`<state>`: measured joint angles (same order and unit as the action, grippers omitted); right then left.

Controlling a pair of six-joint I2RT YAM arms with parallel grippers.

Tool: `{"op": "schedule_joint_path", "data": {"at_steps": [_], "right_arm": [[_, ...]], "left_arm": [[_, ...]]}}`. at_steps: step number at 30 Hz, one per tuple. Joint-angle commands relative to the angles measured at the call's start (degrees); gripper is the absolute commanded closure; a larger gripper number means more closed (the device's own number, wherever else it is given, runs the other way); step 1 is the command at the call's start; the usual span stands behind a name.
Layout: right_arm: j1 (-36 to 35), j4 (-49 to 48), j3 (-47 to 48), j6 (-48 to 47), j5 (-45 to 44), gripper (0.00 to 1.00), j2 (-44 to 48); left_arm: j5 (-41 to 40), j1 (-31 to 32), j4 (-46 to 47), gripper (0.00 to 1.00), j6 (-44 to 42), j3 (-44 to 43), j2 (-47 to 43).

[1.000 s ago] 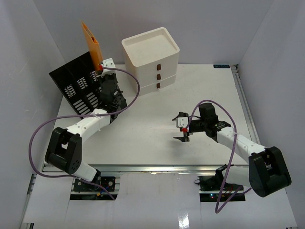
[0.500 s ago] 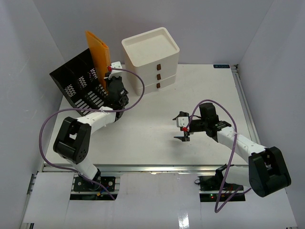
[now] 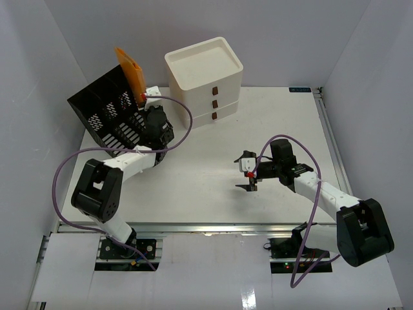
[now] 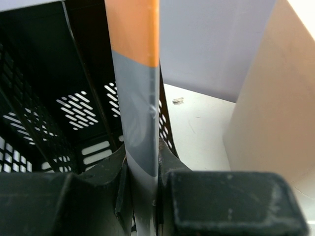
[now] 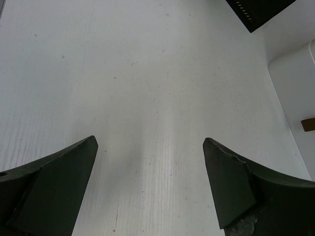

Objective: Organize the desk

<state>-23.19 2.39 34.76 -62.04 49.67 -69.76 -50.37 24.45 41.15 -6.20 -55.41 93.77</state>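
My left gripper (image 3: 143, 106) is shut on a thin orange and grey folder (image 3: 130, 72), held upright over the right end of a black perforated file rack (image 3: 103, 110) at the back left of the white desk (image 3: 213, 161). In the left wrist view the folder (image 4: 138, 88) runs up between my pads, with the rack (image 4: 44, 98) to its left. My right gripper (image 3: 248, 184) is open and empty, low over the bare middle of the desk (image 5: 162, 98).
A cream three-drawer box (image 3: 205, 77) stands at the back centre, just right of the rack; it fills the right edge of the left wrist view (image 4: 275, 108). White walls close in the left, back and right sides. A metal rail (image 3: 213, 227) runs along the front edge.
My left gripper has swung the orange folder right and then back left toward the rack's right end, lowering it a little. The right arm has not moved.
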Motion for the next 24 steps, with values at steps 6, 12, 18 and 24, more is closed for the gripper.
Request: {"op": "schedule_joint_path", "data": {"at_steps": [6,12,18,24], "right_arm": [[0.51,-1.68,-0.25,0.14,1.86,0.06,-0.14],[0.51,-3.26,-0.22,0.61,2.19,0.05,-0.02],[0.6,-3.44,-0.31,0.87,2.36,0.05,0.29],[0.6,-3.53,-0.4,0.96,2.54,0.05,0.23]], "left_arm": [[-1.48,-0.28,-11.56,1.0,9.94,10.97,-16.85],[-2.03,-0.28,-17.54,1.0,12.15,17.4,-28.33],[-2.95,-0.37,-19.41,1.0,8.82,20.08,-35.95],[8.66,-0.63,-18.27,1.0,7.53,18.57,-37.73]]}}
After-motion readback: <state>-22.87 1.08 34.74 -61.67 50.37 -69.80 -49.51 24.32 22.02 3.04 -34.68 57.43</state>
